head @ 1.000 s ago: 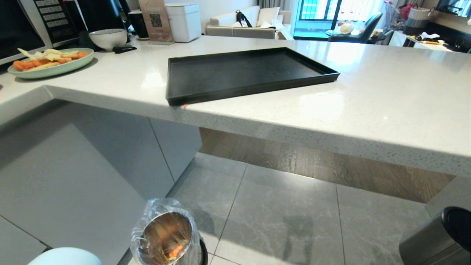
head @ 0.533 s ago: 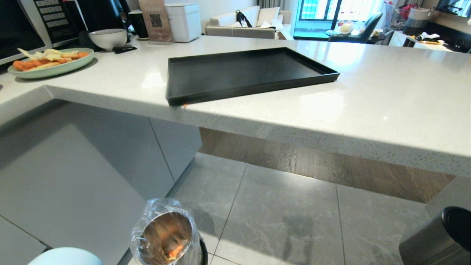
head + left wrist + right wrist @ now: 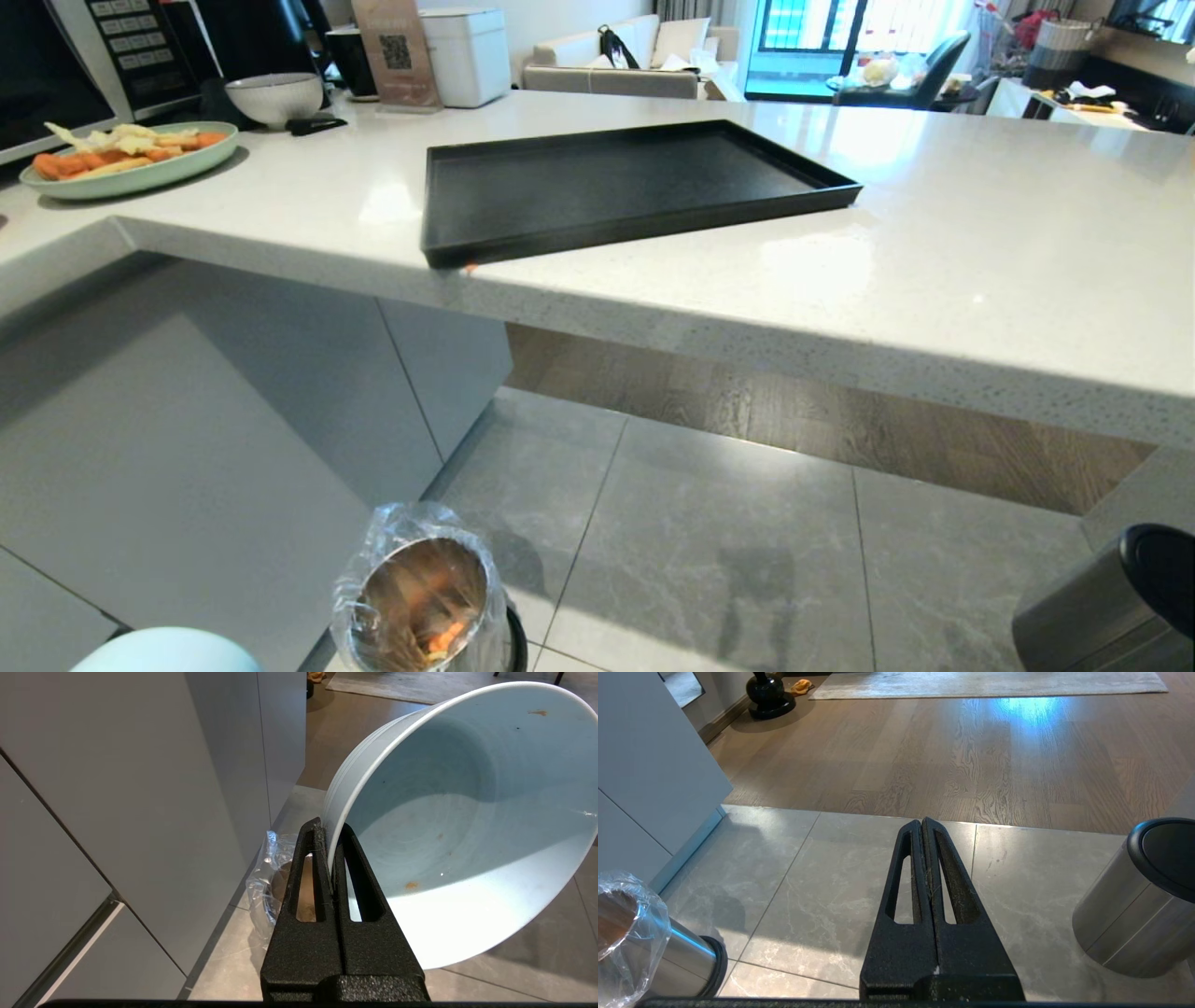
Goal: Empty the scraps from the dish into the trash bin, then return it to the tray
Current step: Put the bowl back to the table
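My left gripper (image 3: 331, 833) is shut on the rim of the dish (image 3: 462, 826), a pale blue-white bowl held tilted above the floor; it holds only a few small orange specks. The dish's edge (image 3: 168, 651) shows at the head view's bottom left. The trash bin (image 3: 425, 597), shiny steel with a clear bag liner, stands on the floor beside it, with orange scraps (image 3: 444, 639) inside; the trash bin (image 3: 271, 882) is partly hidden behind my left fingers. The black tray (image 3: 616, 187) lies bare on the counter. My right gripper (image 3: 923, 822) hangs shut over the floor tiles, holding nothing.
A larger brushed-steel bin with a black top (image 3: 1111, 607) stands on the floor at the right. On the counter's far left are a pale green plate with orange food (image 3: 131, 159) and a greyish-white bowl (image 3: 275, 98). Grey cabinet fronts (image 3: 215, 420) rise left of the trash bin.
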